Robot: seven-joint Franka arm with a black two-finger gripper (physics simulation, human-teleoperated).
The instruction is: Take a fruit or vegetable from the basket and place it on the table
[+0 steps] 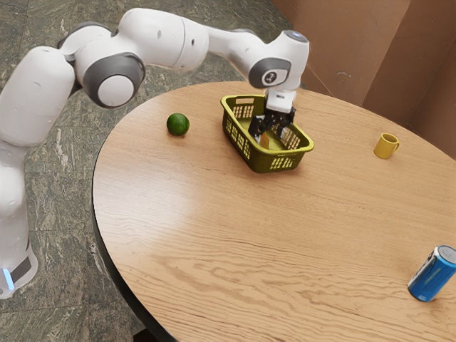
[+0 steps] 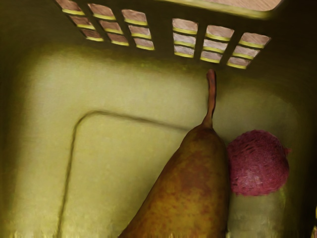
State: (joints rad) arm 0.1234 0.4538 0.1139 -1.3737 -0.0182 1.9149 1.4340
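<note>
From where I stand, the white arm [image 1: 164, 39] comes in at the exterior view's left, bends over the round wooden worktop [image 1: 214, 235] and reaches toward the exterior view's right. First along the top is a lime [image 1: 178, 125], dark green and sitting on the bare wood, a little apart from the basket [image 1: 254, 155]. That basket is yellow-green plastic, upright, with small square openings cut through its walls. The black hand [image 1: 268, 131] dips down into it, its two fingers spread, with the pear [image 2: 193, 188] low between them but not pinched. The pear lies on its side on the basket's floor, brownish gold with red mottling, its stem pointing toward one of the pierced walls. Right up against it sits a round pink fruit or vegetable [image 2: 258, 162] with rough skin, also on the basket's floor. Past the basket, well apart from it, a small yellow mug [image 1: 385, 146] stands upright, its handle turned to the exterior view's right. Last, by the exterior view's right edge, there's a blue can [image 1: 432, 275] with a silvery top, on the same worktop.
</note>
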